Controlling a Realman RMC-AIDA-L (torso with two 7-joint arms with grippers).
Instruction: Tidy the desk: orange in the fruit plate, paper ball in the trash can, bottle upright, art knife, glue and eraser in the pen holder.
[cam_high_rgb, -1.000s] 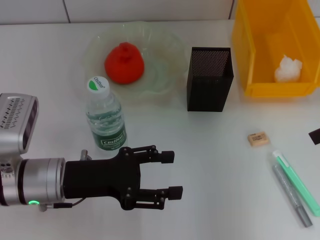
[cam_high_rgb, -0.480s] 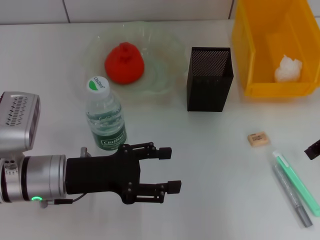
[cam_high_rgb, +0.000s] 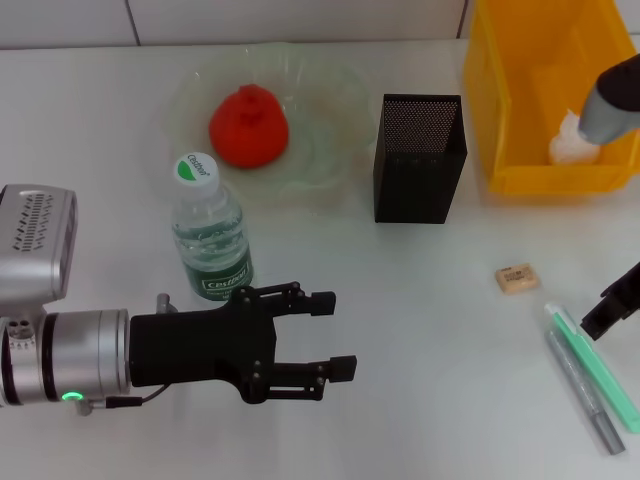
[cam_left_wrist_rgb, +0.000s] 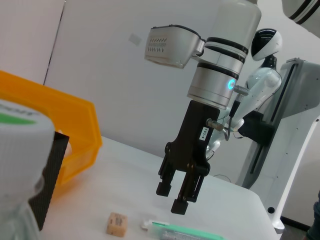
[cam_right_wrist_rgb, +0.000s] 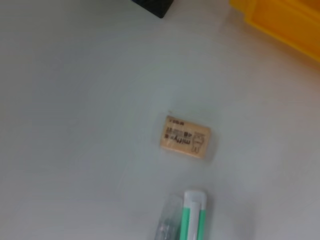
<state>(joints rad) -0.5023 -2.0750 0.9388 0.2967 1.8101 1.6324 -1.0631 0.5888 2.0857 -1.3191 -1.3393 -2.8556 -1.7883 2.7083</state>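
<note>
The orange (cam_high_rgb: 249, 125) lies in the clear fruit plate (cam_high_rgb: 330, 100). In front of it the bottle (cam_high_rgb: 208, 230) stands upright. The paper ball (cam_high_rgb: 575, 138) is inside the yellow trash can (cam_high_rgb: 545, 90). Right of the black mesh pen holder (cam_high_rgb: 420, 158) lie the tan eraser (cam_high_rgb: 516, 278), a green stick (cam_high_rgb: 592, 365) and a slim grey tool (cam_high_rgb: 585, 393), the glue and art knife. My left gripper (cam_high_rgb: 335, 335) is open and empty, low beside the bottle. My right gripper (cam_left_wrist_rgb: 170, 198) hangs open just above the green stick's white end (cam_right_wrist_rgb: 192, 217), close to the eraser (cam_right_wrist_rgb: 185, 137).
The pen holder sits between the plate and the trash can. The table's right edge runs well beyond the green stick and grey tool. Bare white tabletop lies between my two grippers.
My right gripper has come in from the right edge and now hangs by the green stick's far end. My left gripper has drawn back slightly to the left, still open.
</note>
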